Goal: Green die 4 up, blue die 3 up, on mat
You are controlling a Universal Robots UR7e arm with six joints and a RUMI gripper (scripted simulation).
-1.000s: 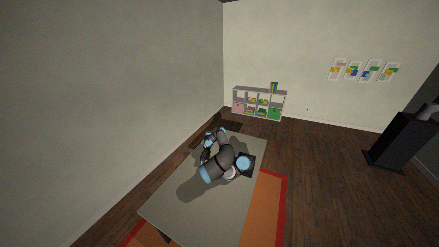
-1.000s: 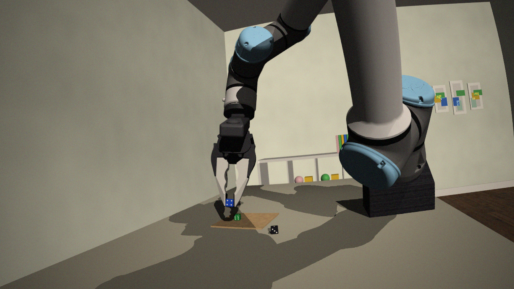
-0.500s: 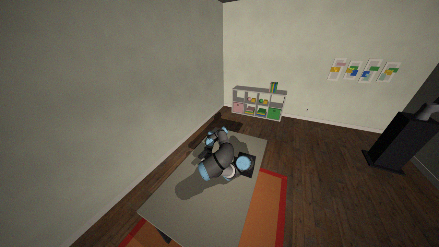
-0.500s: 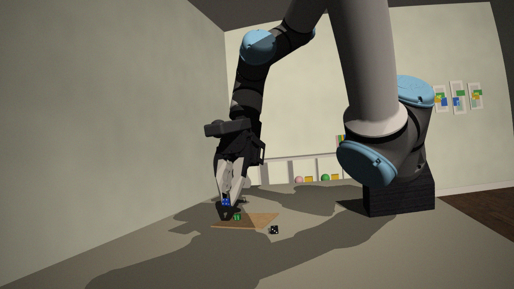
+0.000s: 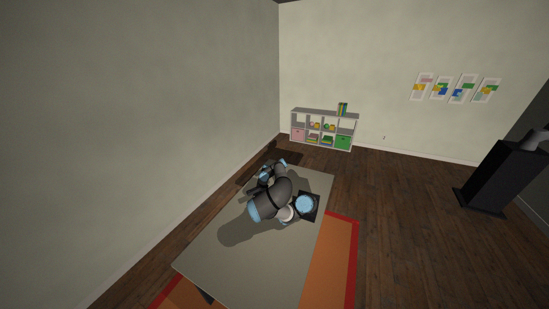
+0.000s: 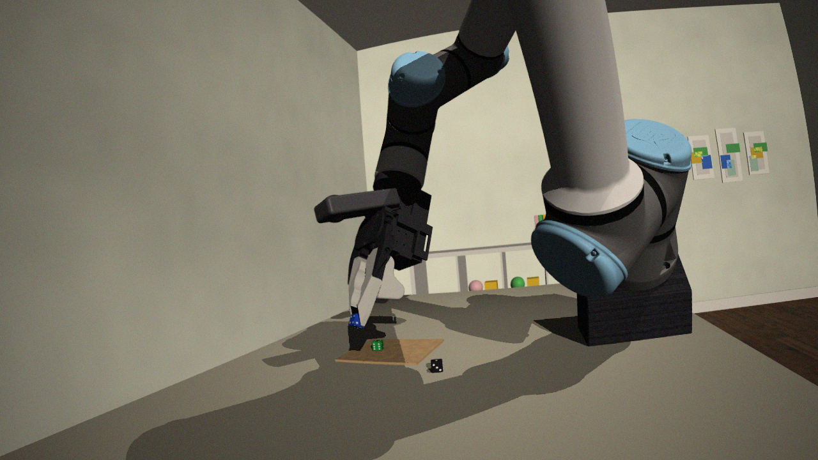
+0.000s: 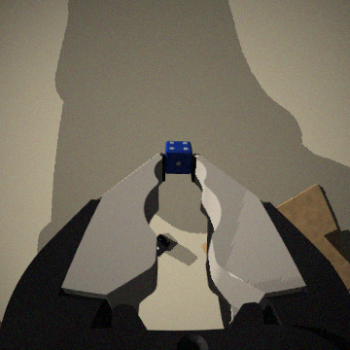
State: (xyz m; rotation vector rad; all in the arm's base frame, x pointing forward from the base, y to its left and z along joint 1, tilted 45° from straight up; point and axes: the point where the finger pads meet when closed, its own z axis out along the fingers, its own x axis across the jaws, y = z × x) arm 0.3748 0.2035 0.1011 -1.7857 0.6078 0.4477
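My gripper (image 6: pixel 355 319) is shut on the blue die (image 7: pixel 178 157) and holds it a little above the table, by the far left edge of the brown mat (image 6: pixel 390 351). In the wrist view the die shows a four-pip face on its far side and a one-pip face toward the camera. The green die (image 6: pixel 377 345) sits flat on the mat, just right of the gripper. The black die (image 6: pixel 436 365) sits on the table off the mat's near right corner. In the wrist view a corner of the mat (image 7: pixel 316 226) shows at right. In the top view the arm (image 5: pixel 274 192) hides the dice.
The arm's black base block (image 6: pixel 632 312) stands on the table to the right. A white shelf (image 5: pixel 324 128) with coloured items stands against the far wall. A dark cabinet (image 5: pixel 499 176) stands at the right of the room.
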